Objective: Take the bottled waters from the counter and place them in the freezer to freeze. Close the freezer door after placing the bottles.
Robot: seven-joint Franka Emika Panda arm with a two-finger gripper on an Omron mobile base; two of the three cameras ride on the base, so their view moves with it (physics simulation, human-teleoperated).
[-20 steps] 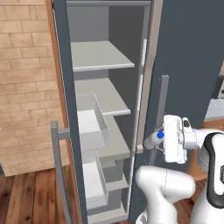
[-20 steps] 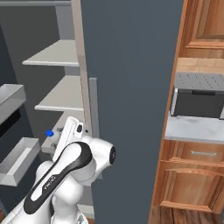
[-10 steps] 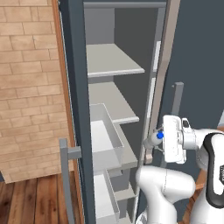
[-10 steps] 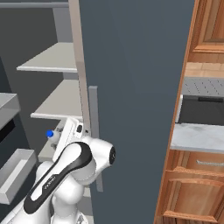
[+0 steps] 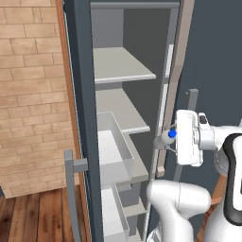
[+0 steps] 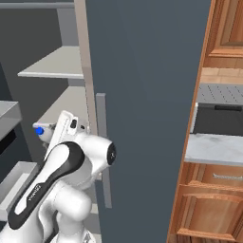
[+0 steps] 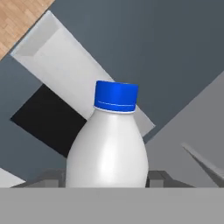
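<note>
My end effector [image 7: 107, 181] pinches the blue-capped bottle [image 7: 109, 148], cap pointing away from me; the open freezer's shelves [image 5: 120, 66] lie ahead to my left.

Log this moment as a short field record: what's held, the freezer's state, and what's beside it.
held item: whitish bottle with blue cap, between the finger tips of the gripper
freezer: open, pale shelves and white drawers showing
freezer door: swung open, bar handle facing away from the arm
bottle position: in front of the open compartment, not yet on a shelf
right side: wooden cabinets, marbled counter
</note>
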